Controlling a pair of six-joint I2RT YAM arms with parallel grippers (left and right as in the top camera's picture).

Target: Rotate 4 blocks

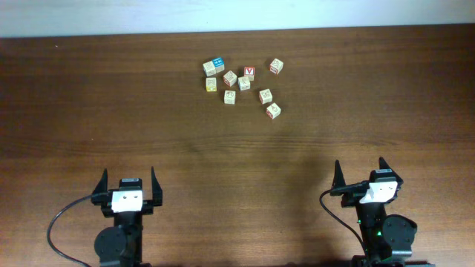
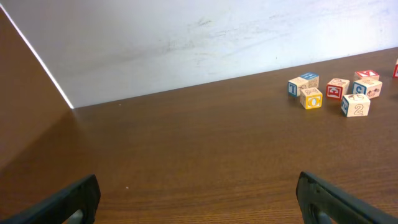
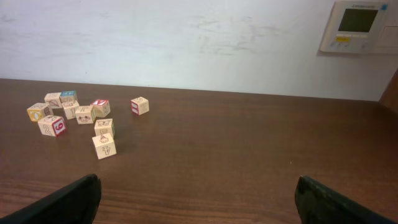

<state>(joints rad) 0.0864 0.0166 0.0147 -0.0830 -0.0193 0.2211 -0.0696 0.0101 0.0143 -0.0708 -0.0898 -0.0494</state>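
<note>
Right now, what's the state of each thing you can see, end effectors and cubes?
blocks: flat on the table, loosely clustered, none stacked, none held.
left end effector: open, empty, far from the blocks.
right end effector: open, empty, far from the blocks.
red V cube: flat within the cluster, untouched.
blue-topped cube: flat, at the cluster's far edge.

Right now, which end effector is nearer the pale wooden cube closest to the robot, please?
Right. The right end effector is robot-side, rightward of the pale wooden cube; the left end effector lies farther leftward.
</note>
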